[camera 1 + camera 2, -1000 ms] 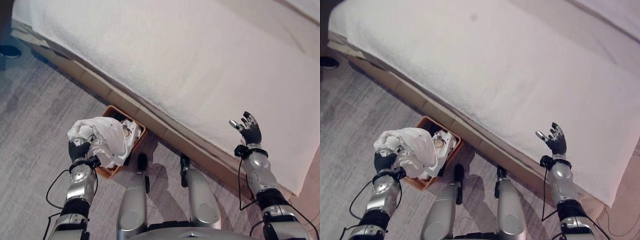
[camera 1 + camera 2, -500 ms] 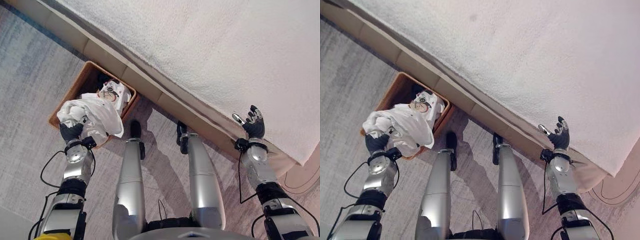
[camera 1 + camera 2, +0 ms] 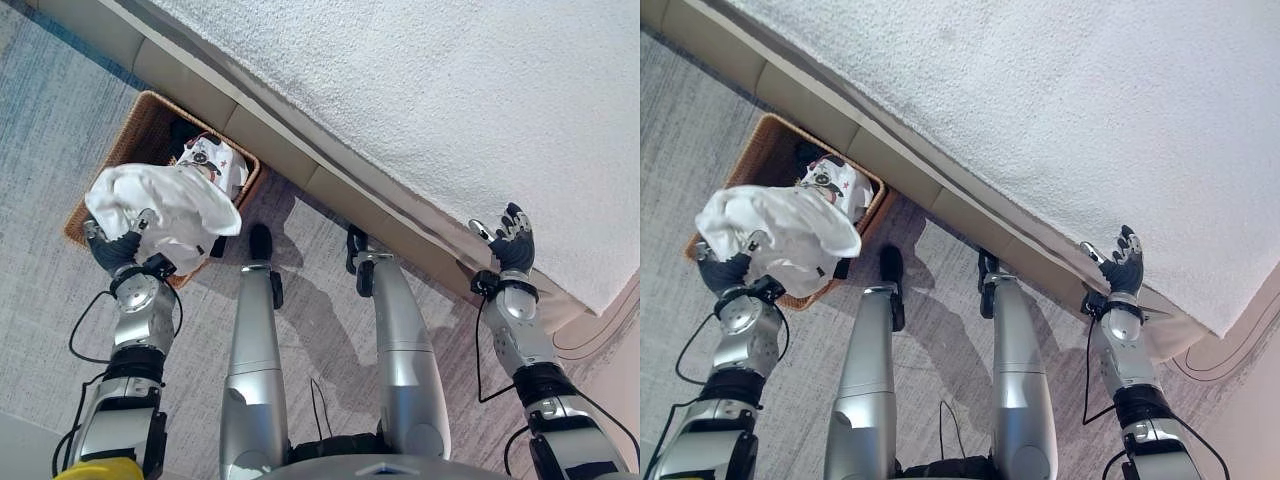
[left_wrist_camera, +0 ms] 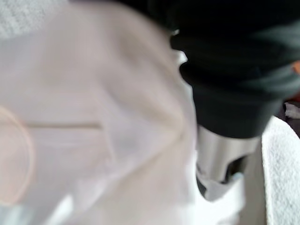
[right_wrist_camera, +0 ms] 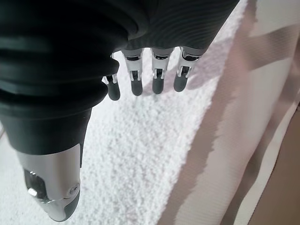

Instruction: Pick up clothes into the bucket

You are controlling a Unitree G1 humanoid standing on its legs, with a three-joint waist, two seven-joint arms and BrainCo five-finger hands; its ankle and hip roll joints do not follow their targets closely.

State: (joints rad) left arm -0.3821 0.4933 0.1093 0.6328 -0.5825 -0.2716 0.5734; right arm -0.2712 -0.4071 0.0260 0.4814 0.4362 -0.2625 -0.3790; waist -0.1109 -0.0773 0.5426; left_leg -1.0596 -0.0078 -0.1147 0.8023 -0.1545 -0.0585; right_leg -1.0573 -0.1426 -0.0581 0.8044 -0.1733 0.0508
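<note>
I see my left hand low on the left side, over the near edge of the basket. It is letting go of a big white cloth. The fingers are opening at the cloth, so the hand is no longer closed on it. The cloth is bunched up and hangs over the near part of the basket, and it covers some of the rim. In the left wrist view the white cloth is right up against the camera and looks soft and blurry.

The basket is brown and woven. It sits on the grey carpet, right beside the bed. Inside the basket, past the white cloth, I see another piece of clothing. It is white with dark marks and small red spots. It lies in the part of the basket nearest the bed frame.

My right hand is far off on the right, well away from the basket. It is up by the edge of the bed. Its fingers are straight and spread a little, and it holds nothing. In the right wrist view they hang over the fuzzy white blanket on the bed, and I cannot tell if they touch it.

The bed has a white cover and a tan frame along its side.
</note>
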